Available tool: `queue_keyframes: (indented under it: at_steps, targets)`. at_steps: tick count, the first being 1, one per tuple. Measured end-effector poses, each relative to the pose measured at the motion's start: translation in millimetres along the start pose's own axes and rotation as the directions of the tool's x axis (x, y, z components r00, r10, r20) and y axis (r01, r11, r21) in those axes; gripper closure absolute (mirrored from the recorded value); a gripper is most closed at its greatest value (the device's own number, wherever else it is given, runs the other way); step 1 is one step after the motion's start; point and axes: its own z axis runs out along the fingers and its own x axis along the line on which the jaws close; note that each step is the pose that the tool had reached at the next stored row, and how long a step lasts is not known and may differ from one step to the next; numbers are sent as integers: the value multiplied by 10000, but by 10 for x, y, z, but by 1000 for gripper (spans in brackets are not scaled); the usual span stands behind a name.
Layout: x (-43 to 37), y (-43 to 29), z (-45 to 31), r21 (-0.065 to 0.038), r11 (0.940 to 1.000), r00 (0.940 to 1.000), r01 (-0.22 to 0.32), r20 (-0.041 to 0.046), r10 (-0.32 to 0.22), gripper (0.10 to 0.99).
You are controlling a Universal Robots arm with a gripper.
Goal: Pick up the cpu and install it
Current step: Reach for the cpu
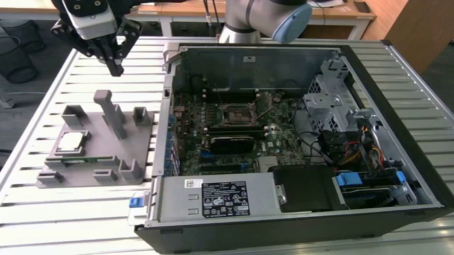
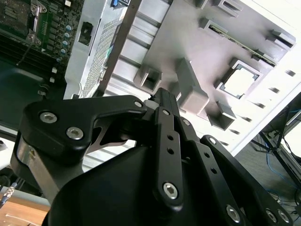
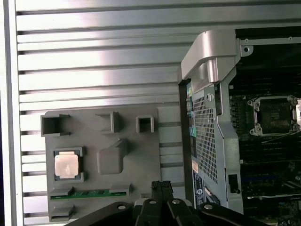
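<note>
Gripper (image 1: 115,68) hangs in the air over the bench (image 1: 71,212), toward the bench edge on the exterior view's left. It is well above the fixture (image 1: 138,146) and touches nothing. Fingers are pressed together, tips meeting, with nothing held. Both wrist views show the same closed gripper (image 3: 161,184) (image 2: 162,94).

Cpu (image 1: 71,142) lies flat, silver side up, in a square pocket of the fixture, on the fixture's side away from the case (image 1: 255,64). It is well apart from the gripper. The cpu (image 3: 66,165) (image 2: 240,81) is seated the same way in both wrist views.

Green memory stick (image 1: 84,159) sits in a slot just beside the cpu pocket. The open case stands on the bench just beside the fixture, toward the exterior view's right. Socket (image 1: 237,114) is on the board inside the case.
</note>
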Motion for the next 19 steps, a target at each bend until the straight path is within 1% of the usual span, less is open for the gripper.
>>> queue_keyframes:
  at_steps: [19]
  targets:
    - [145,-12,17,0,10000,10000,-1,0,1,980]
